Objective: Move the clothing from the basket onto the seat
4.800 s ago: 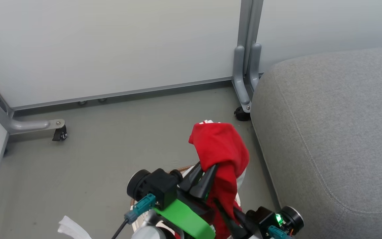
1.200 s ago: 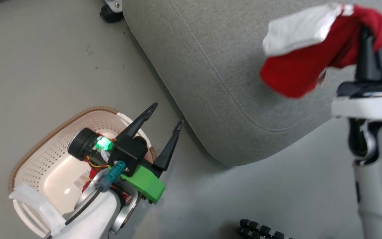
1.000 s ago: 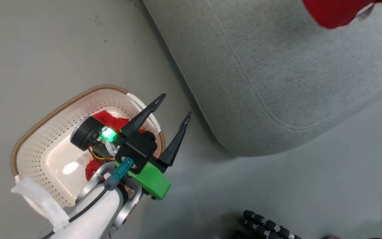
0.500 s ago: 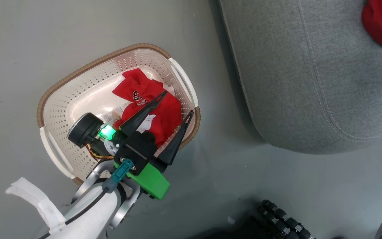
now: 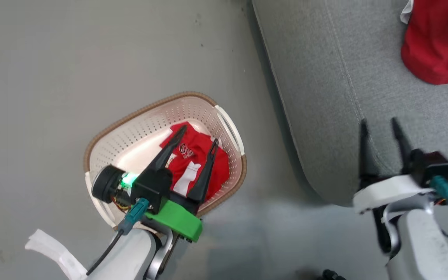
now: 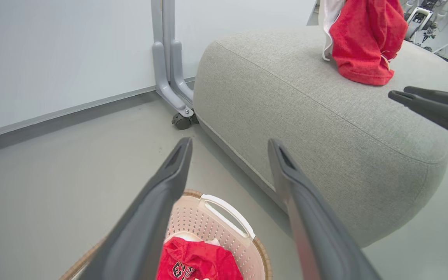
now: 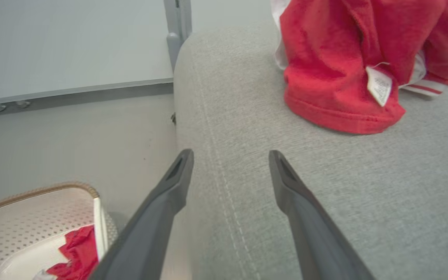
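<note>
One red garment (image 5: pixel 434 46) with a small white label lies crumpled on the grey seat (image 5: pixel 325 77) at the upper right. It also shows in the left wrist view (image 6: pixel 364 39) and the right wrist view (image 7: pixel 336 70). A second red garment (image 5: pixel 189 163) with white print sits in the cream basket (image 5: pixel 130 115) on the floor beside the seat. My left gripper (image 5: pixel 197 137) hangs open above that garment, holding nothing. My right gripper (image 5: pixel 378 122) is open and empty over the seat's near edge, well short of the garment lying there.
A grey metal stand leg with a caster (image 6: pixel 177 116) stands on the floor against the pale wall panel, touching the seat's far corner. A black ribbed object (image 5: pixel 331 275) pokes in at the head view's bottom edge.
The right gripper has let go of the red garment, which now lies on the seat, and has drawn back open. The head camera swung, and the left gripper now sits over the basket's garment.
</note>
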Tool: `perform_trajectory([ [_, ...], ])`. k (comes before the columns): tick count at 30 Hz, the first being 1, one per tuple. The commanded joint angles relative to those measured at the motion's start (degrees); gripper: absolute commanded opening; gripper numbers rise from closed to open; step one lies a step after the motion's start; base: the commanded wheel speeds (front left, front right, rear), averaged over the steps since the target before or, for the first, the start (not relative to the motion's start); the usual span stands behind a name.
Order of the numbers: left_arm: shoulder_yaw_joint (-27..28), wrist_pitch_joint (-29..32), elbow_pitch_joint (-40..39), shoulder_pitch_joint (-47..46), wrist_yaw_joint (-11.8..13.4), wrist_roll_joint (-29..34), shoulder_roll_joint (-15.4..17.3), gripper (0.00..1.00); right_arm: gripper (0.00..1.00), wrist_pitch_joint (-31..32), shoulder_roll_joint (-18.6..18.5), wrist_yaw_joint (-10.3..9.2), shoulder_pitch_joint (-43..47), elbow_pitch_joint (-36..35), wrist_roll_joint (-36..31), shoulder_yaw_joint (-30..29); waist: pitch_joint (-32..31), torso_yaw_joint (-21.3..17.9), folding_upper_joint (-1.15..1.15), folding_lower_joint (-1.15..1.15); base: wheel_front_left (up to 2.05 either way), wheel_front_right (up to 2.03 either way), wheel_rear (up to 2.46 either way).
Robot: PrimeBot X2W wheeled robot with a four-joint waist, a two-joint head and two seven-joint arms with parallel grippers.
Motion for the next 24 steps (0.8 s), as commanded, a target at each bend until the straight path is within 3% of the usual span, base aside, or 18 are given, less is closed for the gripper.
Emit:
perform_trajectory([
  [1, 0.6, -1.4, 1.5, 2.3, 0.8, -1.4, -1.1, 1.00, 1.00, -0.2, 0.2, -0.07, 2.7, 0.4, 1.2, 2.9, -11.9, 4.5, 0.00, 0.00, 0.00, 0.00, 0.00],
  [5, 3.8, -3.7, 5.3, 6.8, 2.8, -5.4, -3.4, 1.00, 1.00, -0.2, 0.3, -0.07, 5.7, 0.1, 3.5, 10.1, -18.7, 7.8, 0.00, 0.00, 0.00, 0.00, 0.00],
  [11, 9.7, -5.2, 8.6, 12.3, 5.9, -7.3, -4.4, 1.00, 1.00, -0.2, 0.3, -0.07, 8.2, -2.0, 7.1, 15.1, -27.3, 12.4, 0.00, 0.00, 0.00, 0.00, 0.00],
  [18, 17.9, -5.1, 2.9, 19.4, 8.0, -2.9, -5.3, 1.00, 1.00, -0.2, 0.3, -0.07, 10.9, -7.3, 3.8, 14.8, -31.1, 14.3, 0.00, 0.00, 0.00, 0.00, 0.00],
  [24, 23.6, -5.1, -2.2, 28.3, 7.3, 2.7, -8.2, 1.00, 1.00, -0.2, 0.3, -0.07, 15.6, -10.2, 3.4, 13.5, -32.7, 13.5, 0.00, 0.00, 0.00, 0.00, 0.00],
])
